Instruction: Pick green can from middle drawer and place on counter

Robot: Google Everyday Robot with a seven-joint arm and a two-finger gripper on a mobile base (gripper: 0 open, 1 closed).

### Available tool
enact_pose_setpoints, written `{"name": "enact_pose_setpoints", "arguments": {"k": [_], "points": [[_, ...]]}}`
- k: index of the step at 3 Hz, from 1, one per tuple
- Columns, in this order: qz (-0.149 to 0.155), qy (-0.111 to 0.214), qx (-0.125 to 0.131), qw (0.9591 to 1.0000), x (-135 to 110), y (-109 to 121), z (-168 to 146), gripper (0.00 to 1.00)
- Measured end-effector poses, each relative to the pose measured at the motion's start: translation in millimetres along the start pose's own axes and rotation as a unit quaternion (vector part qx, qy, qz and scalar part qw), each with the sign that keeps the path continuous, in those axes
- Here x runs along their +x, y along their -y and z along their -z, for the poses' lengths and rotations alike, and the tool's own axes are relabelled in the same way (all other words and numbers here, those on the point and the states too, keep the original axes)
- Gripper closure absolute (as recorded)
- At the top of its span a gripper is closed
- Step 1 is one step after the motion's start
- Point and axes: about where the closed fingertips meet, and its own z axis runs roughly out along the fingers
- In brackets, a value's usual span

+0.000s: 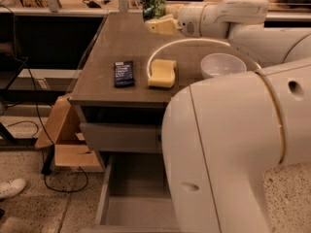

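**Above the tabletop's far edge: green can [154, 1] in the hand [160, 26]**

Above the back of the grey-brown tabletop [121, 38] the green can is held upright. The hand, at the end of the white arm [221, 17] reaching in from the right, sits just in front of it. The hand is clenched on the can. Nearer the front edge lie a dark blue packet [124, 74] and a yellow sponge [162, 74], side by side but apart, with a white bowl [222, 64] to the right. Below, the middle drawer [138, 200] stands pulled out, partly hidden by the robot's white body [233, 154].
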Motion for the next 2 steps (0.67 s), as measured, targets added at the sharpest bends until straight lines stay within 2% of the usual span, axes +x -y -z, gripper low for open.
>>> {"name": "enact_pose_setpoints", "arguments": {"k": [2], "points": [[0.011,-0.016,-0.041,0.9990,13,-25,-11,1.00]]}}
